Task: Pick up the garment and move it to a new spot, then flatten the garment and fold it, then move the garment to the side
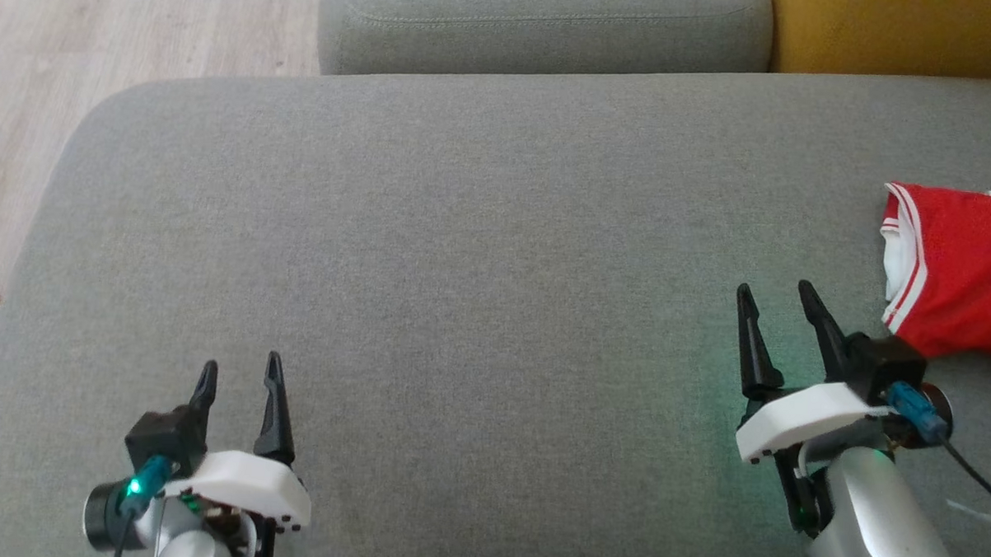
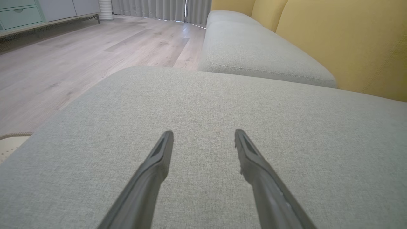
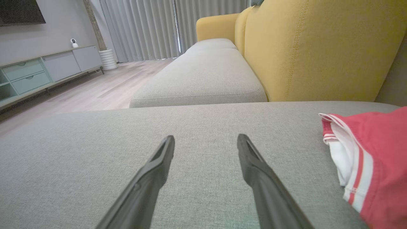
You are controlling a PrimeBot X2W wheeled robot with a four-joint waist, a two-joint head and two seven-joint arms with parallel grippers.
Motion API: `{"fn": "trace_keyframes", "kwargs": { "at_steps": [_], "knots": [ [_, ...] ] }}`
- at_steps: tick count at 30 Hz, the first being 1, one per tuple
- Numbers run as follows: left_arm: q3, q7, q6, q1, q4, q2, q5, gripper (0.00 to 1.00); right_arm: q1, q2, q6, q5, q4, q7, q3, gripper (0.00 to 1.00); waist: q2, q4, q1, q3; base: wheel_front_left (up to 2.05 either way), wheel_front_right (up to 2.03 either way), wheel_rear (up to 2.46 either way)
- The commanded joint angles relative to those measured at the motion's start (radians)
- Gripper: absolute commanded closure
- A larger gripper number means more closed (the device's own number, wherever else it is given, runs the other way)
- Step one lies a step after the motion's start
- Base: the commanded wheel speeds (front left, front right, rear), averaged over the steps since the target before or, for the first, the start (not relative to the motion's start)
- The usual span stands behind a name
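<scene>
Garment: the red garment [image 1: 966, 270], trimmed in white stripes, lies folded at the right edge of the grey sofa cushion [image 1: 464, 228].
Left side: the left gripper [image 1: 241, 364] is spread wide and empty, above bare cushion.
Right side: the right gripper [image 1: 775, 288] is spread wide and empty, its fingers just beside the cloth.
Backdrop: yellow backrest [image 3: 318, 47], wooden floor [image 1: 142, 19].

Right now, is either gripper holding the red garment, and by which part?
Nothing is held. The left gripper and right gripper stand open over the cushion; the red garment lies beside the right one, clear of its fingers.
</scene>
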Motion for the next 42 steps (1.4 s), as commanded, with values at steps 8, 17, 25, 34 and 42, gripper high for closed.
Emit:
{"fn": "trace_keyframes", "kwargs": {
  "at_steps": [8, 17, 25, 34, 42],
  "knots": [
    [0.039, -0.012, -0.008, -0.018, -0.029, 0.007, -0.001, 0.00, -0.008, 0.004, 0.003, 0.007, -0.040, -0.014, 0.021, 0.00, 0.0000, -0.010, 0.0000, 0.003, 0.00, 0.00, 0.00],
    [-0.002, 0.003, -0.031, 0.013, 0.016, -0.001, -0.008, 1.00, 0.018, 0.001, 0.000, 0.008, 0.006, 0.002, 0.003, 1.00, 0.0000, -0.016, 0.0000, 0.009, 0.00, 0.00, 0.00],
    [0.009, 0.022, -0.040, 0.023, 0.054, -0.004, -0.069, 1.00, 0.049, 0.005, 0.000, 0.071, 0.035, 0.023, -0.009, 1.00, 0.0000, -0.015, 0.0000, 0.007, 0.00, 0.00, 0.00],
    [0.023, 0.046, -0.054, 0.018, 0.041, -0.003, -0.170, 1.00, 0.061, 0.005, 0.000, 0.180, 0.003, 0.045, -0.017, 1.00, 0.0000, -0.015, 0.0000, 0.003, 0.00, 0.00, 0.00],
    [0.037, 0.068, -0.066, 0.012, 0.030, -0.003, -0.260, 1.00, 0.069, 0.004, 0.001, 0.276, -0.022, 0.067, -0.027, 1.00, 0.0000, -0.014, 0.0000, 0.000, 0.00, 0.00, 0.00]
  ]
}}
